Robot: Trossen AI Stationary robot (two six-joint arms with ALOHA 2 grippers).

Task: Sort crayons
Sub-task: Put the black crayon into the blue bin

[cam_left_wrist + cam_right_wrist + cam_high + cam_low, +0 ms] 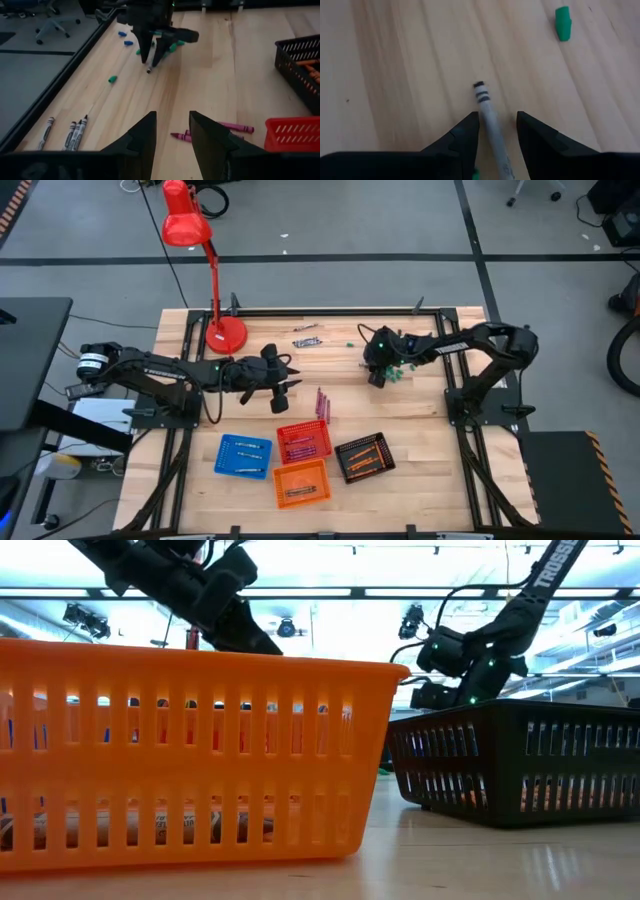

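My right gripper (pixel 377 377) hangs over the far middle of the table, slanting down, part open around a grey crayon (pixel 487 112). My left gripper (pixel 287 385) is open, with nothing between its fingers, above the table's middle left. A few magenta crayons (pixel 322 405) lie flat on the wood just past it, also in the left wrist view (pixel 235 127). Several grey crayons (pixel 305 335) lie near the far edge (pixel 75 132). The blue (pixel 243 456), red (pixel 304 442), orange (pixel 301 483) and black (pixel 364 457) trays stand near the front, with crayons in them. My right gripper has the grey crayon between its two fingers, lying along them. The fingers come slanting down from above. The crayon's black-banded end (pixel 480 92) sticks out past the fingertips toward the wood. I cannot tell whether its tip (pixel 148 70) touches the table.
Small green bits (pixel 400 370) and blue bits (pixel 122 35) are scattered by my right gripper; one green bit (pixel 563 22) lies just ahead of it. A red desk lamp (pixel 225 333) stands at the far left. Bare wood lies between the two grippers.
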